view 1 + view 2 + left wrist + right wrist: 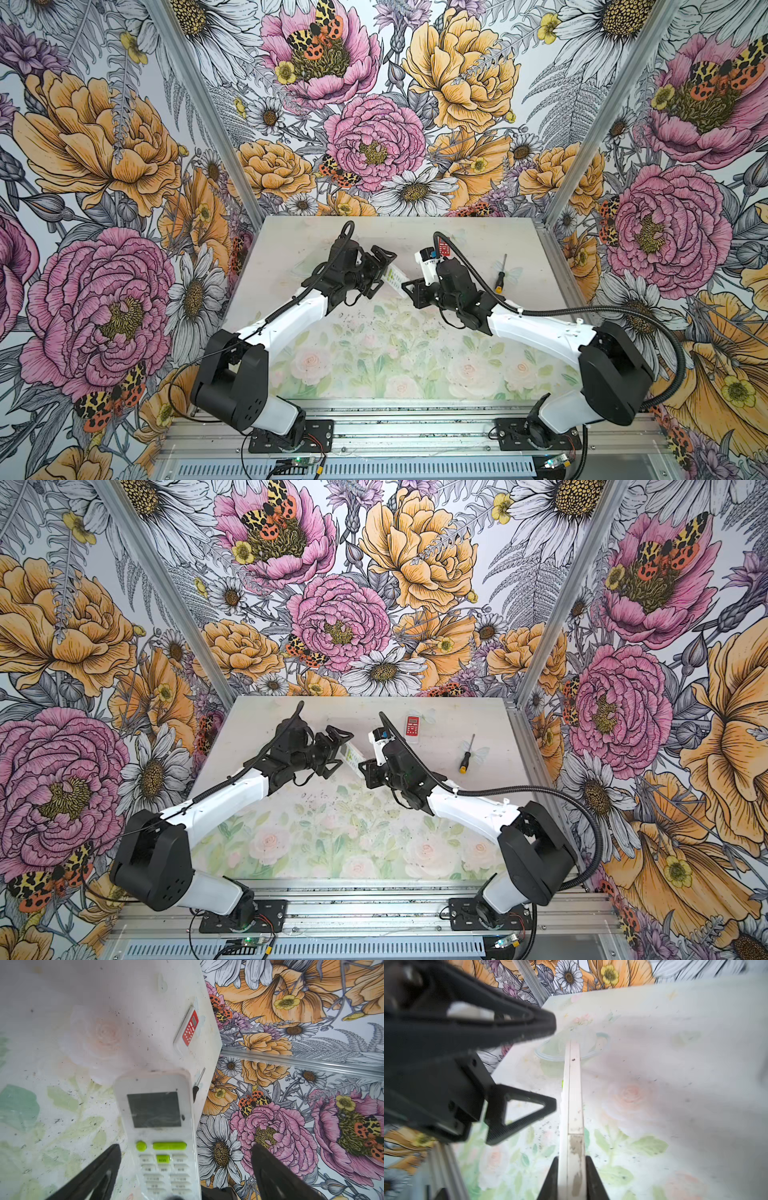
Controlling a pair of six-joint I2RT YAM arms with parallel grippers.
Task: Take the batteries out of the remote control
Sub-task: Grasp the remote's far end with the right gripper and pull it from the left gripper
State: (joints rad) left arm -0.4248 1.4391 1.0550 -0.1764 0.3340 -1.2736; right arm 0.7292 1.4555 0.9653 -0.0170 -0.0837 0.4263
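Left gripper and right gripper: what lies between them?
The white remote, seen in both top views. The right gripper is shut on it, and the left gripper stands open around it.

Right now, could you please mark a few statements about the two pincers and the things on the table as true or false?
1. The right pincer is shut on the white remote. True.
2. The left pincer is clamped on the white remote. False: its fingers stand open on either side of it.
3. The screwdriver lies on the table, clear of both pincers. True.
4. A pincer holds the red remote. False: it lies on the table near the far edge, with nothing gripping it.
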